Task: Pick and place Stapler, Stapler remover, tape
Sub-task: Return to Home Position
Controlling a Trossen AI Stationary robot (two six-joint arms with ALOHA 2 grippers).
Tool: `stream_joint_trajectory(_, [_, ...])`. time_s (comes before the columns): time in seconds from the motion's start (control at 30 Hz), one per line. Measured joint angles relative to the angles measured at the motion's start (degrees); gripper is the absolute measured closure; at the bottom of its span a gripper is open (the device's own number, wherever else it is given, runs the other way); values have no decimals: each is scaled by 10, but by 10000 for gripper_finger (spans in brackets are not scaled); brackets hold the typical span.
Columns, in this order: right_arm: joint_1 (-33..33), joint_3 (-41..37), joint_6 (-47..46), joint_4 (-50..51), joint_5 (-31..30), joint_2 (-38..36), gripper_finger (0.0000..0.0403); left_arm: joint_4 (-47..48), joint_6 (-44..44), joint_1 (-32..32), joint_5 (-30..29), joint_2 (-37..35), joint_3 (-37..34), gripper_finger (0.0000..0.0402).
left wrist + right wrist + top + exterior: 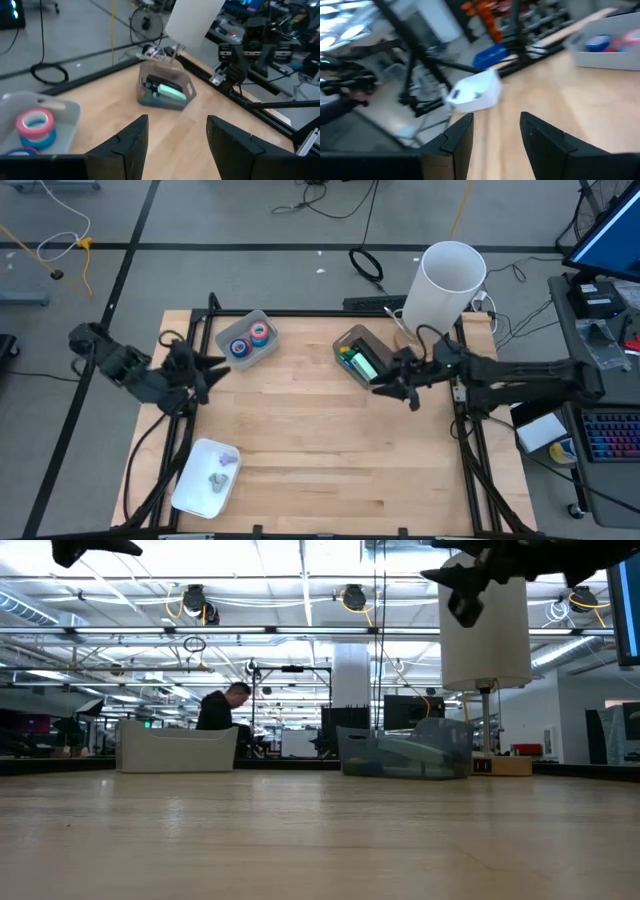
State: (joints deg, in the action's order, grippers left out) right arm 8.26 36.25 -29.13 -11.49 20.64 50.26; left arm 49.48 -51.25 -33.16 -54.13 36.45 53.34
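Note:
Blue and pink tape rolls (250,340) lie in a grey bin (262,320) at the table's far left; the left wrist view shows a pink roll stacked on a blue one (35,127). A second grey bin (350,338) far of centre holds a green stapler (362,364) (169,91). A white tray (195,485) at the near left holds small purple and grey pieces (222,465). My left gripper (215,368) (176,142) hovers open just near of the tape bin. My right gripper (392,387) (496,135) hovers open beside the stapler bin, raised above the table (468,585).
A tall white cylinder (445,285) stands at the far right corner behind the stapler bin. The black frame rails (470,450) run along the table's sides. Bare wood (330,450) spans the middle and near right. A person (222,708) sits in the room beyond.

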Motion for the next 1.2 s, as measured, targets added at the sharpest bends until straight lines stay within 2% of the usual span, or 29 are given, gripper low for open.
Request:
stream_joint_trajectory(0.2, [8,0,26,131,-69,-105,248,5,82,1,0,-70,0,201])
stream_joint_trajectory(0.33, [8,0,31,199,-89,-161,248,5,118,1,0,-106,-15,201])
stream_joint_trajectory(0.43, [8,0,35,241,-92,-192,248,4,113,1,0,-131,-42,201])
stream_joint_trajectory(0.57, [6,-1,35,285,-133,-229,248,-17,90,1,-2,-154,-95,201])
stream_joint_trajectory(0.73, [6,-12,35,302,-149,-262,248,-138,100,1,1,-160,-181,201])
stream_joint_trajectory(1.03, [6,-88,-1,286,-149,-320,248,-430,173,28,46,-158,-340,201])
stream_joint_trajectory(1.2, [6,-104,0,285,-150,-357,248,-415,182,95,80,-163,-352,201])
